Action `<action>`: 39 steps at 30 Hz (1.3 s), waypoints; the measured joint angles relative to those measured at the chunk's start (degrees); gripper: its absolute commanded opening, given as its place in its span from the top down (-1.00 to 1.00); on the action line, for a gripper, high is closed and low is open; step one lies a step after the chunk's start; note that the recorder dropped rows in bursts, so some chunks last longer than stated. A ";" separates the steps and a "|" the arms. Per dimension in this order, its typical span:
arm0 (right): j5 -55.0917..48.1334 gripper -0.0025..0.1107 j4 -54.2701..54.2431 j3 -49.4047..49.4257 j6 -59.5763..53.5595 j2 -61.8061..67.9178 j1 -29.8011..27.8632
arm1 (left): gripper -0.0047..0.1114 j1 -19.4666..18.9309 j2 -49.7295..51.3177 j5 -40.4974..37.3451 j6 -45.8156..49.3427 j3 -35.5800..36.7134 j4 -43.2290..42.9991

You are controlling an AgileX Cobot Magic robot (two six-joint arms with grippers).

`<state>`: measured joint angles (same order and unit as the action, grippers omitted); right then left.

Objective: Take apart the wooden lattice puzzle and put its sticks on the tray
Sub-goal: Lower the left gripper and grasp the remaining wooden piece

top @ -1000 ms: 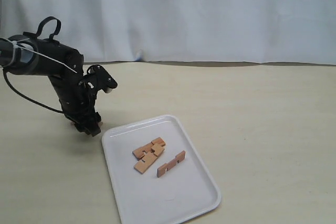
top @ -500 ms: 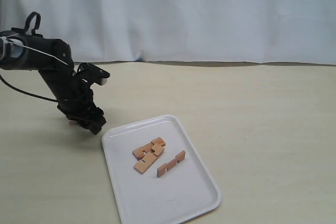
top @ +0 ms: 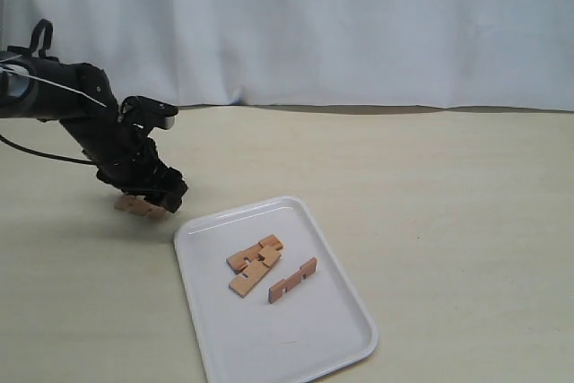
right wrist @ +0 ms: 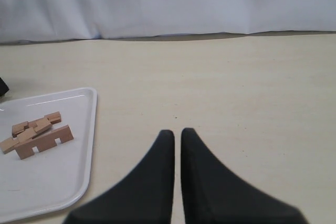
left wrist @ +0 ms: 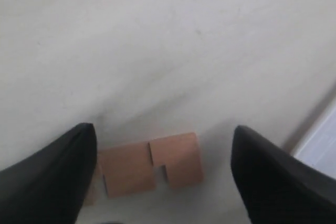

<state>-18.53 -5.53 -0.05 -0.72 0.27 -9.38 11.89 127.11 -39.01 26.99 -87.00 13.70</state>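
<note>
Jaws of left gripper (left wrist: 161, 128) stand wide astride a stick (left wrist: 136, 169).

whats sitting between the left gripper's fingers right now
A notched wooden stick, lying flat on the table between the open fingers; the left wrist view shows it.

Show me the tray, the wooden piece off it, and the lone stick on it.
tray (top: 300, 334), exterior view, bare floor.
wooden piece off the tray (left wrist: 128, 169), left wrist view, flat face.
lone stick (top: 292, 280), exterior view, middle.

Exterior and right wrist views share tray (top: 296, 338).
</note>
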 measured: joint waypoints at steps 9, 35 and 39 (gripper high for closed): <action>0.00 0.88 0.00 0.00 0.00 0.00 0.00 | -0.75 0.00 0.00 0.11 -4.81 0.00 -5.57; 0.00 0.88 0.00 0.00 0.00 0.00 0.00 | -0.75 0.00 0.00 -0.55 -17.79 0.00 -11.29; 0.00 0.88 0.00 0.00 0.00 0.00 0.00 | -0.75 0.00 0.00 -0.55 -17.89 0.00 -9.99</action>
<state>-18.53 -5.53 -0.05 -0.72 0.27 -9.38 11.89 127.11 -39.56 9.10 -87.00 3.71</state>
